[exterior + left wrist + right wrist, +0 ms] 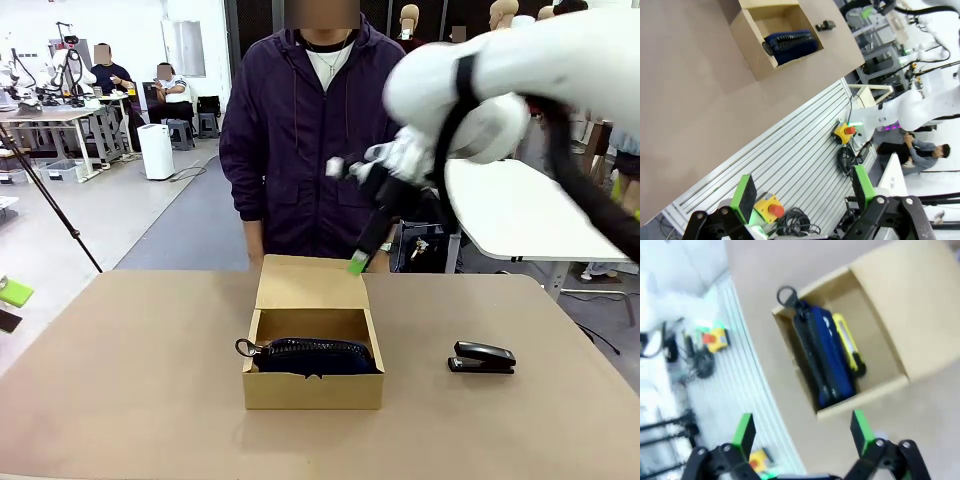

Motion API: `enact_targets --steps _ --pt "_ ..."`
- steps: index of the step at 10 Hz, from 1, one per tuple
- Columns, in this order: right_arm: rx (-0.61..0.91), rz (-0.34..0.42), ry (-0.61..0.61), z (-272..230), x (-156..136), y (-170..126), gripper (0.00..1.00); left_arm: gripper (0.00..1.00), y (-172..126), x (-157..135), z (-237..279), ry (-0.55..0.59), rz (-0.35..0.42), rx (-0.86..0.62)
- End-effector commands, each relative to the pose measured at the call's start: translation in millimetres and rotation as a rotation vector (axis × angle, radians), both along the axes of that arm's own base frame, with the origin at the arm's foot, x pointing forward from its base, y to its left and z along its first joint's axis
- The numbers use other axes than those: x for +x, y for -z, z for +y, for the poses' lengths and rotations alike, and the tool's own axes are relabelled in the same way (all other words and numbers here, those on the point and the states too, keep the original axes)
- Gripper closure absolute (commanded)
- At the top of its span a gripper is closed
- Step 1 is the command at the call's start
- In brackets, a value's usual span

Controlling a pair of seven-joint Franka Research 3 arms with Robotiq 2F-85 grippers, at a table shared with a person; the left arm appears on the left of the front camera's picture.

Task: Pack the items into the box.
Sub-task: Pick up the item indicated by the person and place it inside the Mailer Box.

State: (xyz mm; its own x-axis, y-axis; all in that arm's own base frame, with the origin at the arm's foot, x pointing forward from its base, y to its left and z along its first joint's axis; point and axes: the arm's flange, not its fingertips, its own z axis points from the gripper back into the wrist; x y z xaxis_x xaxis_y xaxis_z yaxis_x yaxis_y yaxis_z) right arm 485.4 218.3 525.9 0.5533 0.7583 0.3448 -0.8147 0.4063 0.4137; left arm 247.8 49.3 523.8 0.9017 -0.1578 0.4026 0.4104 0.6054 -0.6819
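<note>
The brown cardboard box (313,392) stands mid-table with its flap lid folded back toward the person. Inside lies the dark navy pouch (316,355), its ring loop poking over the left wall. In the right wrist view the yellow utility knife (847,342) lies in the box (862,394) beside the pouch (822,357). The black stapler (482,357) sits on the table to the right of the box. My right gripper (368,255) hangs open above the lid, holding nothing. My left gripper (805,192) is open off the table's edge, far from the box (752,45).
A person (310,130) in a dark jacket stands at the far side, right behind the box. A white table (520,210) is at the back right. Below the near edge are metal rails and a yellow emergency-stop box (844,132) with cables.
</note>
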Motion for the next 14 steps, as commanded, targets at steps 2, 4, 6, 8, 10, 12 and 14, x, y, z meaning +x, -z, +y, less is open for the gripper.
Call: enact_targets --steps 2,4,6,8,10,12,14 --pt "0.237 0.163 0.579 -116 -59 -13 0.0 0.0 2 -1 2 0.009 -0.012 0.003" --pt "0.436 0.184 0.8 -203 -124 -10 0.0 0.0 2 -1 2 0.009 -0.012 0.003" --pt "0.662 0.131 0.914 -271 -200 13 0.0 0.0 2 -1 2 0.009 -0.012 0.003" --pt "0.704 0.11 0.923 -282 -224 47 0.0 0.0 2 -1 2 0.009 -0.012 0.003" --pt "0.683 0.183 0.932 -304 -212 23 0.0 0.0 2 -1 2 0.009 -0.012 0.003" --pt "0.683 0.183 0.932 -304 -212 23 0.0 0.0 2 -1 2 0.009 -0.012 0.003" --pt "0.683 0.183 0.932 -304 -212 23 0.0 0.0 2 -1 2 0.009 -0.012 0.003"
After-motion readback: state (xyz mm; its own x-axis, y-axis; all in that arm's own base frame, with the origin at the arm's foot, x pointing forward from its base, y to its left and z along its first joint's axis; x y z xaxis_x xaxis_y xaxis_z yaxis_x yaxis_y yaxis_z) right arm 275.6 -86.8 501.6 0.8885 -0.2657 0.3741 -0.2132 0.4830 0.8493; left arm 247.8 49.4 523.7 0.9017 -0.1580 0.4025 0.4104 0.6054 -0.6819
